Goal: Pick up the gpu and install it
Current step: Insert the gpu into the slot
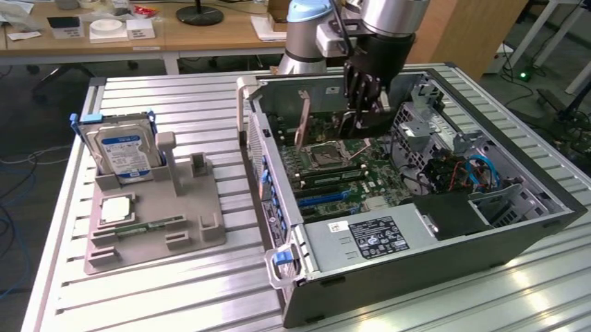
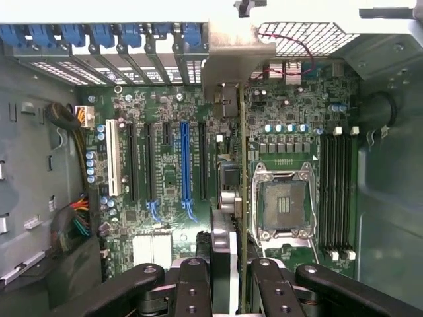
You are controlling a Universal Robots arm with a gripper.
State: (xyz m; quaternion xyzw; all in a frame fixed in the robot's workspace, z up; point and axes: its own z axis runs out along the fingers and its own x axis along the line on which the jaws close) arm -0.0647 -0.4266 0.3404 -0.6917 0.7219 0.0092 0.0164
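Nearest the wrist camera, our gripper (image 2: 228,281) stands partly closed, its fingers (image 2: 192,290) clamped on the gpu (image 2: 228,198), which hangs edge-on above the motherboard (image 2: 165,165), its silver bracket toward the rear slots. In the exterior view the gripper (image 1: 362,111) sits at twelve o'clock over the open computer case (image 1: 517,228). We judge the card could miss its slot if tilted, jamming against the CPU socket (image 2: 284,205). The case rests on a ribbed aluminium table (image 1: 185,290); desks stand behind.

It looks like a lab: a robot arm (image 1: 319,34), an open computer case (image 1: 406,194), wooden desks (image 1: 166,38) behind.
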